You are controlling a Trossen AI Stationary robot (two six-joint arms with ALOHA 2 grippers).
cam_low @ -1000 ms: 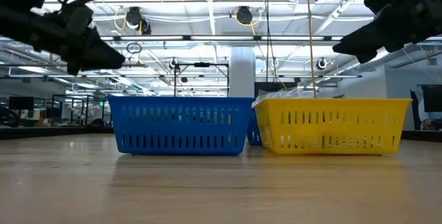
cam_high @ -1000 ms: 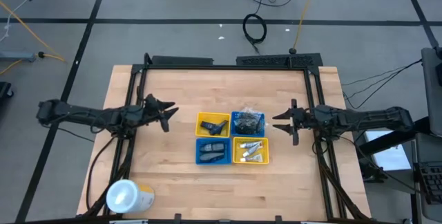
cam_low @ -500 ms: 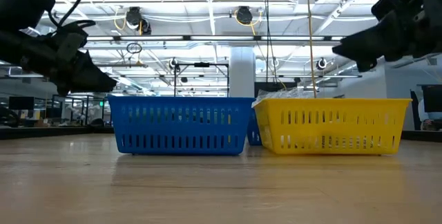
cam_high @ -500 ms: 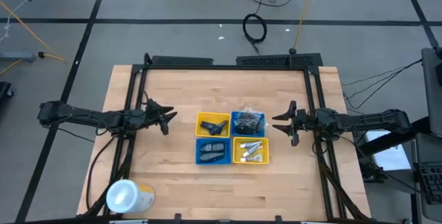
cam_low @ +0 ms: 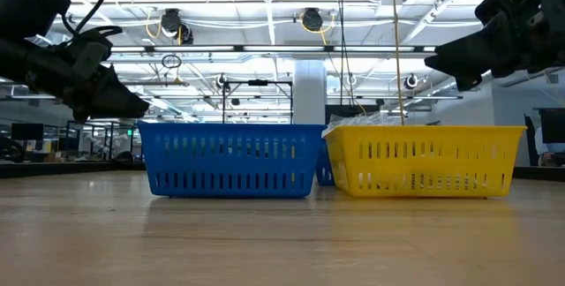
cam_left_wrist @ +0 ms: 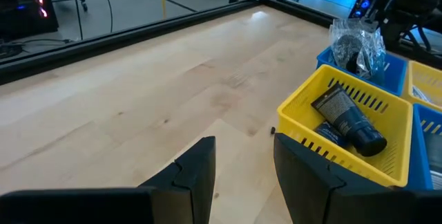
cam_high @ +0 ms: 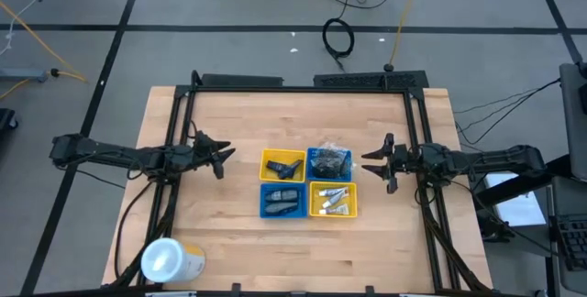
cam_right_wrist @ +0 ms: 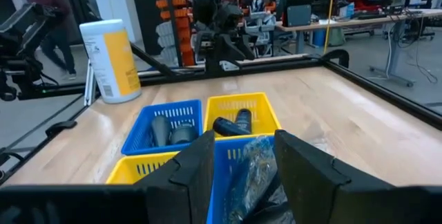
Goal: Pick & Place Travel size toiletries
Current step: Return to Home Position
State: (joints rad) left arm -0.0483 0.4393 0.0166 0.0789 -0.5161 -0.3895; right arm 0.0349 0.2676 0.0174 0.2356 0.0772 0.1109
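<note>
The small travel size toiletries [cam_high: 328,162] lie sorted in 4 square blue and yellow plastic trays [cam_high: 264,165], between 2 grippers. Left gripper [cam_high: 223,155] and right gripper [cam_high: 371,164] both stand half-parted and empty; the right one is nearer.

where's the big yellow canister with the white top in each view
High view: the canister stands at the bottom left corner of the table.
Low view: not in it.
Left wrist view: not in it.
Right wrist view: upright, beyond the trays.
Shared landmark: the blue tray nearest the canister. It is the blue basket in the low view and shows in both wrist views.
</note>
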